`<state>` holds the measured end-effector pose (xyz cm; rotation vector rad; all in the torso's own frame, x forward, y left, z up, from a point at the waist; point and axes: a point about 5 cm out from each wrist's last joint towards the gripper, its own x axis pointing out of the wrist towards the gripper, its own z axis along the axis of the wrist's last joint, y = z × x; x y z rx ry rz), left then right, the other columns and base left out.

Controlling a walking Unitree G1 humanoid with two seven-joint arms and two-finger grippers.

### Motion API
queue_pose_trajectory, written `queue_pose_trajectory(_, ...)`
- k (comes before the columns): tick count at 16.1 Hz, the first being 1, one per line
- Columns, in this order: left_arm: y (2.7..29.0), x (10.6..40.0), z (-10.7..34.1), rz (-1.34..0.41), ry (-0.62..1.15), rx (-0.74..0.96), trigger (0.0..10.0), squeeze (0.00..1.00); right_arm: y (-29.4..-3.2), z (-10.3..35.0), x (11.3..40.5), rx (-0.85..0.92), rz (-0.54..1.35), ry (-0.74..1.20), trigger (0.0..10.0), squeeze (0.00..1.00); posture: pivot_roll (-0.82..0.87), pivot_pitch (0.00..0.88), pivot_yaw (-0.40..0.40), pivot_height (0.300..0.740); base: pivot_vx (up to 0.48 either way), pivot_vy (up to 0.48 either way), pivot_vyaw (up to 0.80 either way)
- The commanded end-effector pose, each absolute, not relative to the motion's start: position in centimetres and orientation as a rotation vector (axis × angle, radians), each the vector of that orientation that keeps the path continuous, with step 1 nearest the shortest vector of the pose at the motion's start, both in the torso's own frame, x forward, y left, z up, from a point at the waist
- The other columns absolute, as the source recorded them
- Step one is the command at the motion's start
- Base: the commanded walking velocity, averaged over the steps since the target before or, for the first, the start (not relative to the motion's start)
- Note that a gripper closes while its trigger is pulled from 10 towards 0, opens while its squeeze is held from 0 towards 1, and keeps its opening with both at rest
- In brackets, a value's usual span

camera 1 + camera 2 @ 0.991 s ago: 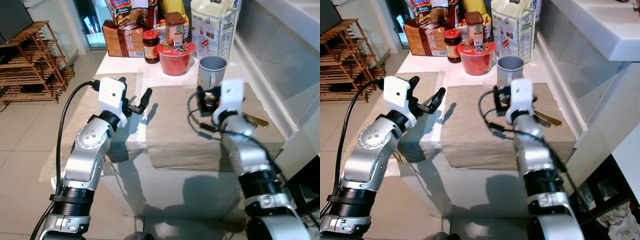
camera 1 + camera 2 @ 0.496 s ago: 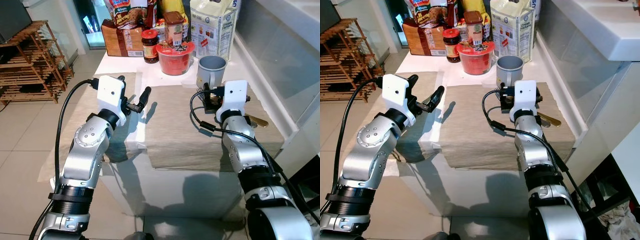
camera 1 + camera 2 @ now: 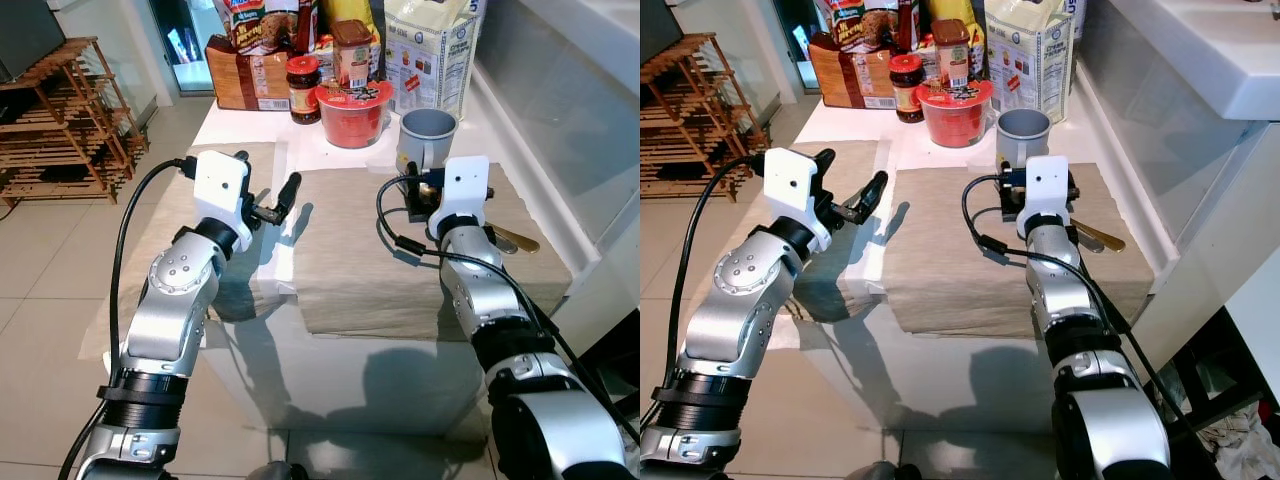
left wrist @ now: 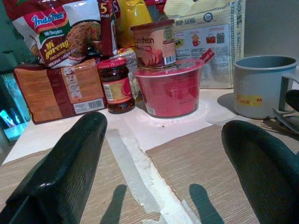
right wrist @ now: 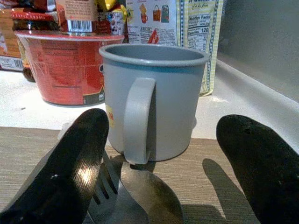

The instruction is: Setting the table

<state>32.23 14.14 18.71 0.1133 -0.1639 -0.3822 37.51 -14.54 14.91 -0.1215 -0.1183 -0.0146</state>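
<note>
A grey mug point(image 3: 428, 135) stands at the far edge of the beige placemat point(image 3: 350, 275) on the white table. A fork point(image 5: 106, 198) and a spoon point(image 5: 148, 196) lie on the mat just in front of it, and the spoon's golden handle point(image 3: 515, 240) pokes out to the right. My right gripper point(image 3: 417, 196) hovers low over the cutlery, open, with the mug's handle point(image 5: 138, 119) straight ahead between its fingers. Over the gap between the two mats my left gripper point(image 3: 268, 197) is open and holds nothing. A second placemat point(image 3: 185, 205) lies under my left arm.
Behind the mug stand a red noodle bowl point(image 3: 352, 112), a dark jar point(image 3: 302, 78), a tin, snack packets and a tall printed bag point(image 3: 430, 45). A wooden rack point(image 3: 60, 125) is on the floor at far left. A white counter ledge runs along the right.
My right wrist has turned and shifted slightly right, squaring up on the mug. The left arm has stayed put.
</note>
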Motion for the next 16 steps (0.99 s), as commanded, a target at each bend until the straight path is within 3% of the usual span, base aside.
queue_pose_trajectory(1, 14.5, 32.14, 19.42, -0.37, -0.186, 0.124, 10.0, 0.0, -14.32, 15.37, 37.76, -0.102, -0.014, -0.135, 0.0, 0.0, -0.09, 0.0, 0.092, 0.74, 0.0, 0.0, 0.0)
queue_pose_trajectory(16, 14.53, 32.14, 19.51, -0.364, -0.189, 0.136, 10.0, 0.0, -14.18, 15.2, 37.98, -0.089, -0.002, -0.137, 0.0, 0.0, -0.09, 0.0, 0.091, 0.74, 0.0, 0.0, 0.0)
